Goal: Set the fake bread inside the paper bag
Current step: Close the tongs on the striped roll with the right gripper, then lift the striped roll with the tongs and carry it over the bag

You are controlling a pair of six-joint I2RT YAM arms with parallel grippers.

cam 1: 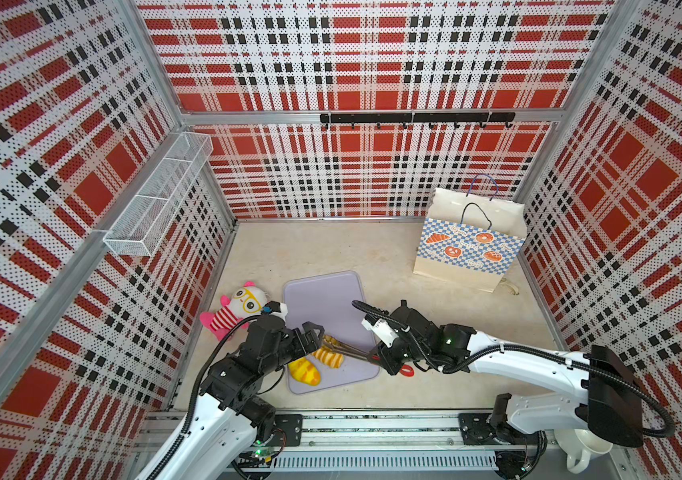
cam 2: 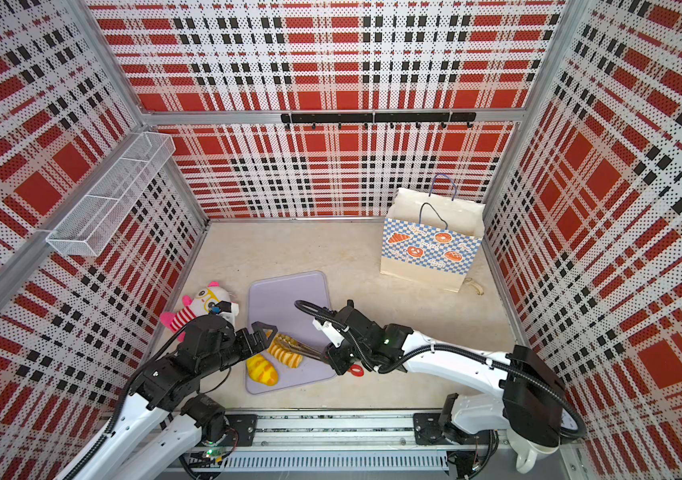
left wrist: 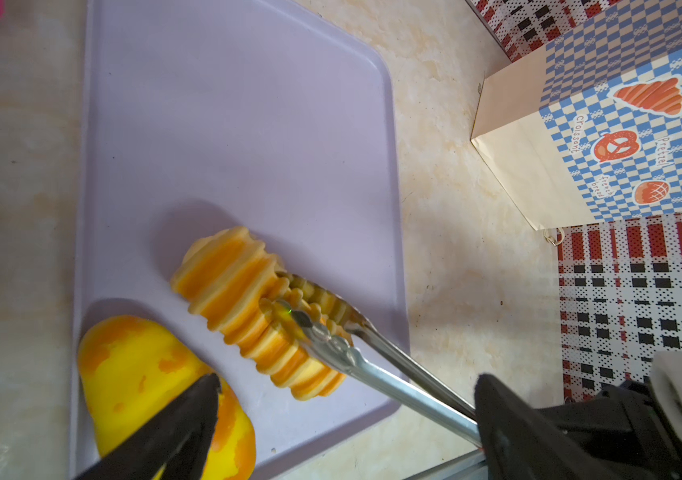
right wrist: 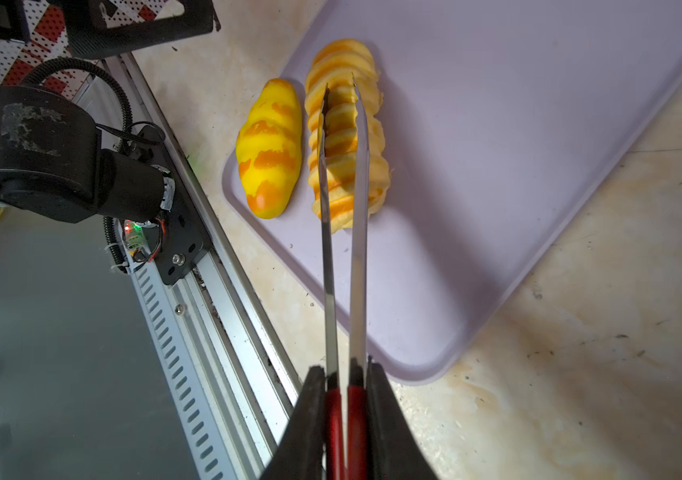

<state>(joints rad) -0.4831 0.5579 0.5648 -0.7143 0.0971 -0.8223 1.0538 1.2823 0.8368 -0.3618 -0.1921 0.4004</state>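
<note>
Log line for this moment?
right tool: gripping tongs | tongs: astride ridged loaf, on tray | left tool: open | paper bag: upright

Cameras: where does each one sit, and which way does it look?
Both top views: high up at the robot's end, looking down at the table, tray and bag; left arm and right arm show.
Left wrist: on the left arm, looking along the open left tool at the ridged bread; two black fingers show.
Right wrist: on the right arm, looking along the tongs gripped by the right tool; its two fingers show.
Shared: both wrist views show the tongs around the ridged bread.
</note>
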